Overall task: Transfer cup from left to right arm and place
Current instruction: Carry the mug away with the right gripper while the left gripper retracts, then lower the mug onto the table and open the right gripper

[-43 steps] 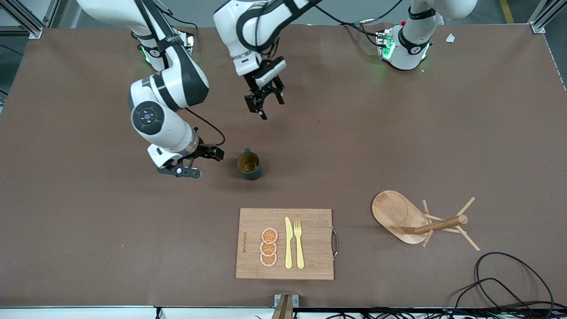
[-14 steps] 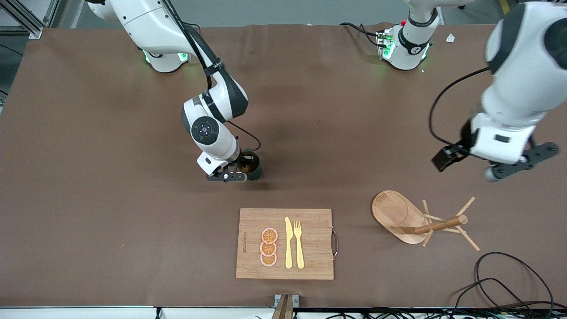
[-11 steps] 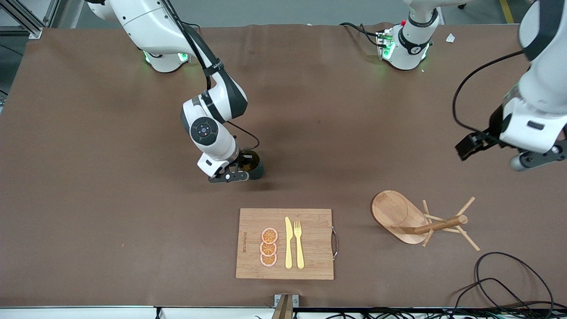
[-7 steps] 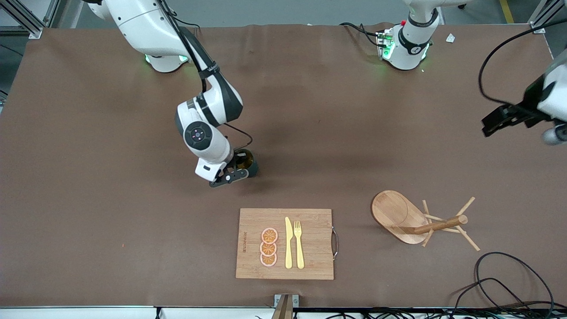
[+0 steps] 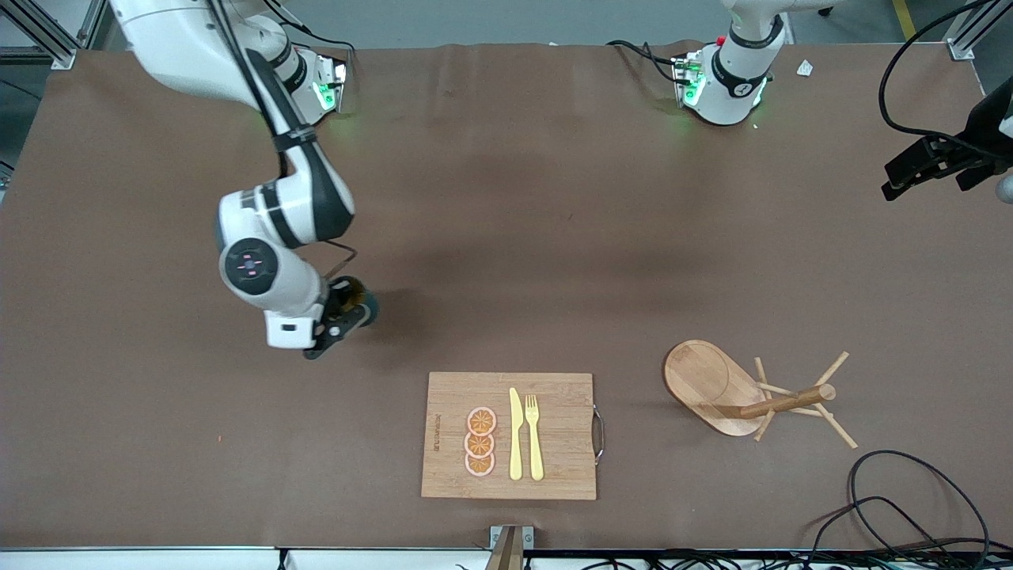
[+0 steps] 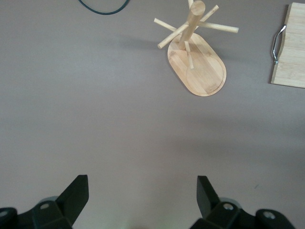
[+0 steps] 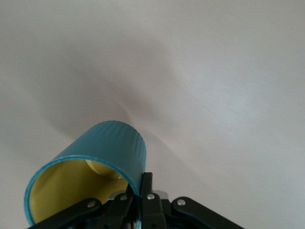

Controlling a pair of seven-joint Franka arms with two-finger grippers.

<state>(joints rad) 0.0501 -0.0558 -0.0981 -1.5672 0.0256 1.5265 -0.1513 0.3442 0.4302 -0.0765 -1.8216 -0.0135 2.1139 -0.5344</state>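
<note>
The cup (image 5: 358,296), dark teal with a mustard inside, hangs tilted just above the table. My right gripper (image 5: 339,318) is shut on its rim wall. In the right wrist view the cup (image 7: 109,148) lies on its side with its mouth toward the camera. One finger of the right gripper (image 7: 141,193) is inside the rim and the other outside. The handle is hidden. My left gripper (image 6: 143,193) is open and empty, high over bare table. Its hand (image 5: 946,157) shows at the view's edge by the left arm's end of the table.
A wooden cutting board (image 5: 562,396) near the front edge carries orange slices (image 5: 480,442), a yellow knife (image 5: 515,434) and a fork (image 5: 534,435). A wooden mug tree (image 5: 760,396) stands toward the left arm's end, also below the left gripper (image 6: 195,52). Black cables (image 5: 910,507) lie at the corner.
The right gripper shut on the cup's rim, then lifted it and carried it toward the right arm's end of the table. The left arm swung away toward its own end.
</note>
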